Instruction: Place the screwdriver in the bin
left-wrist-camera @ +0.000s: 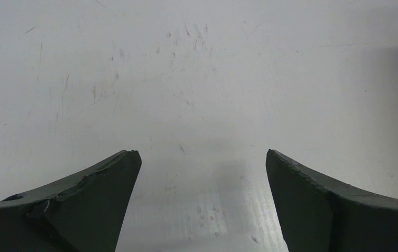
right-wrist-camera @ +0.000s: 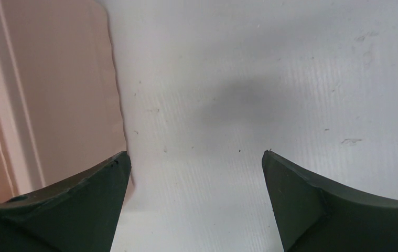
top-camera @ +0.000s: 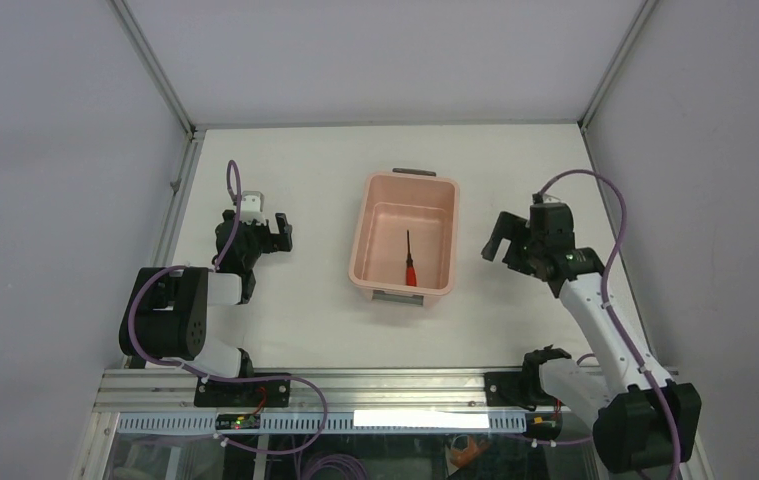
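The screwdriver (top-camera: pixel 409 262) lies inside the bin (top-camera: pixel 359 232), red handle near and shaft pointing far. It sits left of the right gripper (top-camera: pixel 500 238) — the nearer one, jaws wide and empty, just beside the bin's right wall. The left gripper (top-camera: pixel 279 233), equally wide and empty, hovers over the table (top-camera: pixel 295 330) well left of the bin.

- Bright, even overhead light; faint soft shadows on the table (top-camera: pixel 305 320).
- Wrist views: diffuse grey shadow patches, slightly soft focus.
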Tool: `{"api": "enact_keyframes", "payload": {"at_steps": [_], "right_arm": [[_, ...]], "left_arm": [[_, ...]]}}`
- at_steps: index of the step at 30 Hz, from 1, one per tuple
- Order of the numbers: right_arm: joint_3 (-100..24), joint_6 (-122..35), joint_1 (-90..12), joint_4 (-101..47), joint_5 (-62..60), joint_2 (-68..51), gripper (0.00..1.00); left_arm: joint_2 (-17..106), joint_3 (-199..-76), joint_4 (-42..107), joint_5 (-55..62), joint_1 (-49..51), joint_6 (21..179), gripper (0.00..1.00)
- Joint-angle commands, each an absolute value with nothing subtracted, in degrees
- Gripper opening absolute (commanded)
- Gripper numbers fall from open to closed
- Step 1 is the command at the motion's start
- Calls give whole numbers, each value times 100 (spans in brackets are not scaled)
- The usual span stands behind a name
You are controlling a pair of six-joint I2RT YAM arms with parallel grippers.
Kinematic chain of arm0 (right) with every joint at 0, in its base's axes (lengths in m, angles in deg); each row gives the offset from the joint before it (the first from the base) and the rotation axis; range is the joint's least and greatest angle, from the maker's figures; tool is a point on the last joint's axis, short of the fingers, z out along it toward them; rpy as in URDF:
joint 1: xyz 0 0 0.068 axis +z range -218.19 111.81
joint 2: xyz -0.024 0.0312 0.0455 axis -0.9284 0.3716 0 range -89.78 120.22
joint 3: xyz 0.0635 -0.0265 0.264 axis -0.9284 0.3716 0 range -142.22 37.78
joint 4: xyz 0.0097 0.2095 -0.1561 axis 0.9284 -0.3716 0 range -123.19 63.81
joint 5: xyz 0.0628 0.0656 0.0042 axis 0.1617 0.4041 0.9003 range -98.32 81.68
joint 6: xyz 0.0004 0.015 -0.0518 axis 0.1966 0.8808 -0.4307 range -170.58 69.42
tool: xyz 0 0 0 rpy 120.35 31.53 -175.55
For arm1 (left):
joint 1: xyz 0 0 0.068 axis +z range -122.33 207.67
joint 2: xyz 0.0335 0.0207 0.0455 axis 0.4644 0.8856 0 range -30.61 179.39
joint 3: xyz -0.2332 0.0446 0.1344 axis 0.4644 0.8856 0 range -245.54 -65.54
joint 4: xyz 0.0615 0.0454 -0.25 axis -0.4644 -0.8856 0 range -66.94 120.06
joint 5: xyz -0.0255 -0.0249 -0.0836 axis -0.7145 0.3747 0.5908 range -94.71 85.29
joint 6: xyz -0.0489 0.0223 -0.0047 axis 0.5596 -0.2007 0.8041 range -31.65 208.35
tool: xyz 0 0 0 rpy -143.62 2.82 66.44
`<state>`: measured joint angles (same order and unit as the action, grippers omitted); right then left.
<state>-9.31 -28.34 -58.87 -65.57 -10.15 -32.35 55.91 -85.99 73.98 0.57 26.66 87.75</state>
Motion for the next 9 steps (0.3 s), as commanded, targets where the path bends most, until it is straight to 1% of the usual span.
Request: {"api": "enact_keyframes", "payload": {"at_steps": [1, 5, 9], "right_arm": [[-99, -2500, -5905, -5352, -509, -3807, 99], [370, -2322, -5905, -5123, -622, -3923, 99], [444, -2414, -5905, -5000, -423, -3827, 99]], "left_arm": [[5570, -8699, 7726, 196, 2724, 8824, 99], [5570, -8703, 7726, 196, 2723, 8821, 99], [5569, -8699, 7726, 197, 2723, 8820, 99]]}}
